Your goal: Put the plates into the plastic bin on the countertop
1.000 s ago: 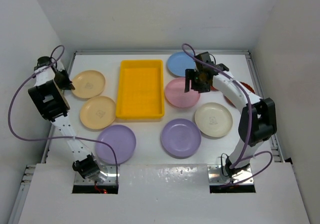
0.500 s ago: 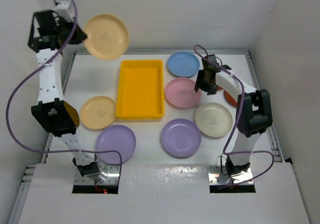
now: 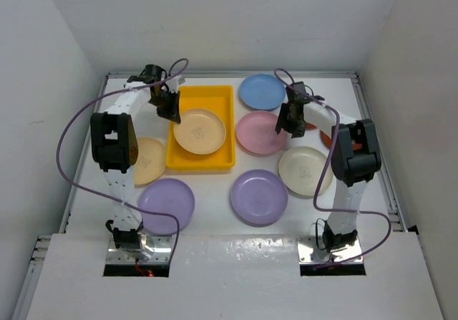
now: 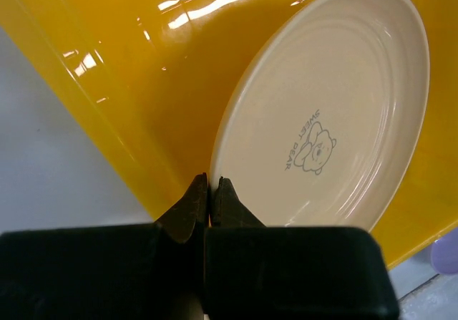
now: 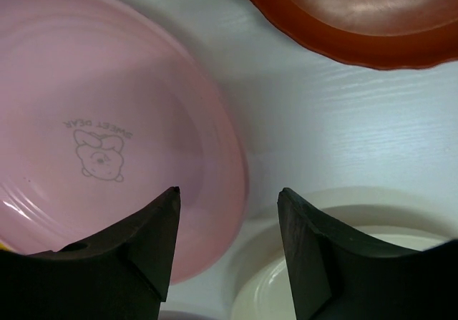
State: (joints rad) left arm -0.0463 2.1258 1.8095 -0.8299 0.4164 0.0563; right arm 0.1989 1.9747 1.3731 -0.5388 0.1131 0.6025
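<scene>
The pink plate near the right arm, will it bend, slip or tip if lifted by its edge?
Probably stiff: the pink plate looks like moulded plastic, and the similar peach plate shows no bend pinched at its rim by the left tool. Likely light, being thin and shallow. Its smooth surface may slip, letting it droop from an edge grip.

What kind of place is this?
Probably a robot practice booth, not a kitchen: white walls box in a white countertop, a left arm and a right arm are bolted at its edge, and plates surround a yellow plastic bin.
</scene>
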